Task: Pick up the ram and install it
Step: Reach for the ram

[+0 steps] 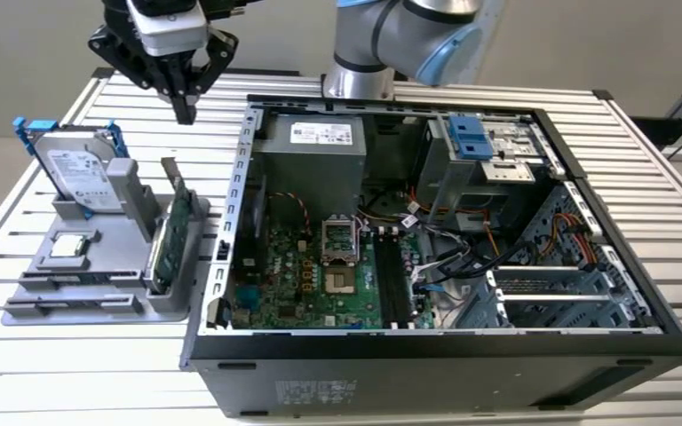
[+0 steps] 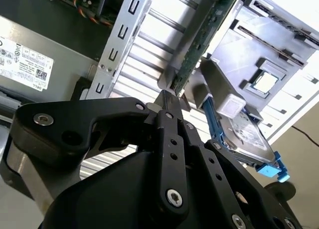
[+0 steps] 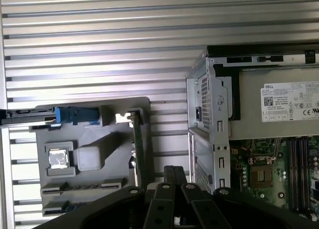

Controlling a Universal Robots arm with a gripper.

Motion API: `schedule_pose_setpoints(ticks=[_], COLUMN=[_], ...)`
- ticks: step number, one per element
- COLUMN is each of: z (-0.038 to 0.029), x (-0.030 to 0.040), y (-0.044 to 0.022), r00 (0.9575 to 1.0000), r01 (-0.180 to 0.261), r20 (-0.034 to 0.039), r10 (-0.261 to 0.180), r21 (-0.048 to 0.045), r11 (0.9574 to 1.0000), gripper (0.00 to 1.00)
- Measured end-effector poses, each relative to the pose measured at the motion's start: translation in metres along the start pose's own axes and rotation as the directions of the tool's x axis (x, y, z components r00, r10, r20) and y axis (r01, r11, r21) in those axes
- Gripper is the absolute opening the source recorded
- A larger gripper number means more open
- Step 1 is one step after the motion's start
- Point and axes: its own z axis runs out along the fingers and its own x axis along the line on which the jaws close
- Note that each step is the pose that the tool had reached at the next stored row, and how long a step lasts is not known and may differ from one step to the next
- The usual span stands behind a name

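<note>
Black gripper [image 1: 184, 114] hangs above the grey tray [image 1: 33, 312], jaws closed on nothing — approach step. The ram [image 1: 81, 282] appears seated edge-on in a low tray slot, well apart; grasping requires jaws parted, aligned along it.

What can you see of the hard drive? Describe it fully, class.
The hard drive is a flat silver metal box with a white and blue label on its broad face and blue plastic rails along two edges. It stands upright on edge in the grey holder on the slatted table, at the exterior view's left of the open case. Only the holder touches it; the gripper hangs apart from it.
</note>
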Motion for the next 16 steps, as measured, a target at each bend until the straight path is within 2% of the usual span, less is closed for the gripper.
schedule_pose_setpoints(ticks=[10, 16], z=[-0.0003, -0.0005], x=[0.0185, 0.0325], y=[-0.0013, -0.0023], r00=[1.0000, 1.0000], r01=[0.000, 0.000], r20=[0.0000, 0.0000], r10=[0.000, 0.000], r21=[0.0000, 0.0000], r11=[1.0000, 1.0000], gripper=[0.00, 0.00])
